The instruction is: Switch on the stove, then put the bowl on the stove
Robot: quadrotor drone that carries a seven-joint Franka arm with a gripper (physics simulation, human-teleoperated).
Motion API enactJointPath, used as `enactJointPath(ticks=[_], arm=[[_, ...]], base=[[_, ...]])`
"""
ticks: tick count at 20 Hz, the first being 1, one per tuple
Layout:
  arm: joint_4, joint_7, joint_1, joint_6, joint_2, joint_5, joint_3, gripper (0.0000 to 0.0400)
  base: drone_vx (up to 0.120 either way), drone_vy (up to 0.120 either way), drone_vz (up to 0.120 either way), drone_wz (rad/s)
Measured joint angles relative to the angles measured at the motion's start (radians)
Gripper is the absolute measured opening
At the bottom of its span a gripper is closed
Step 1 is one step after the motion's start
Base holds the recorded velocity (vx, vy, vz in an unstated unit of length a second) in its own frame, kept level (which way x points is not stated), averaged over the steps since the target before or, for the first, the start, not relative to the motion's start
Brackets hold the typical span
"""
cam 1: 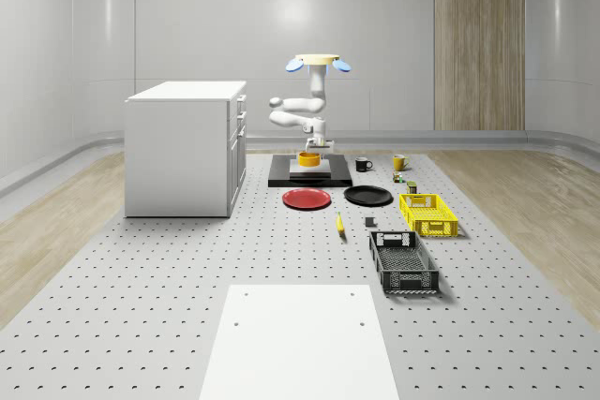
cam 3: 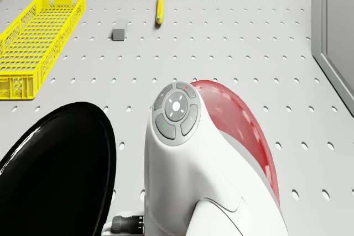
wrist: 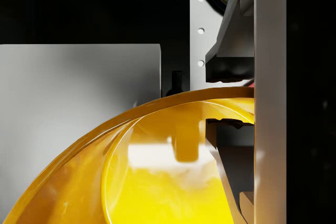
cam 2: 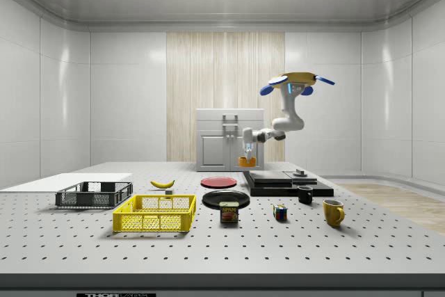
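Observation:
The yellow bowl [cam 1: 308, 158] [cam 2: 245, 161] hangs just above the black stove [cam 1: 309, 179] [cam 2: 281, 181], near the edge that faces the red plate. My gripper [cam 1: 313, 144] [cam 2: 249, 149] points down and is shut on the bowl's rim. In the wrist view one fingertip [wrist: 231, 64] sits outside the rim of the bowl [wrist: 157, 182] and the other inside; the gripper [wrist: 231, 95] has the stove's grey plate [wrist: 79, 93] to its left. The drone [cam 1: 317, 63] [cam 2: 297, 80] hovers over the stove. A small knob [cam 2: 300, 172] stands on the stove's top.
A red plate [cam 1: 307, 199] [cam 3: 243, 131] and a black plate [cam 1: 367, 196] [cam 3: 55, 164] lie in front of the stove. A white cabinet [cam 1: 186, 147] stands at the whole-scene view's left. To the right are a yellow crate [cam 1: 428, 214], a grey crate [cam 1: 403, 261], a banana [cam 1: 339, 224] and two mugs [cam 1: 363, 164].

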Motion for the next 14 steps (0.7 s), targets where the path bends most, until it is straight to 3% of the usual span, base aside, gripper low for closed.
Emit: enactJointPath(ticks=[14], arm=[[0.0,0.001,-0.001,0.002,-0.002,0.001,0.0,0.01]], base=[[-0.12,0.0,0.0,0.0]])
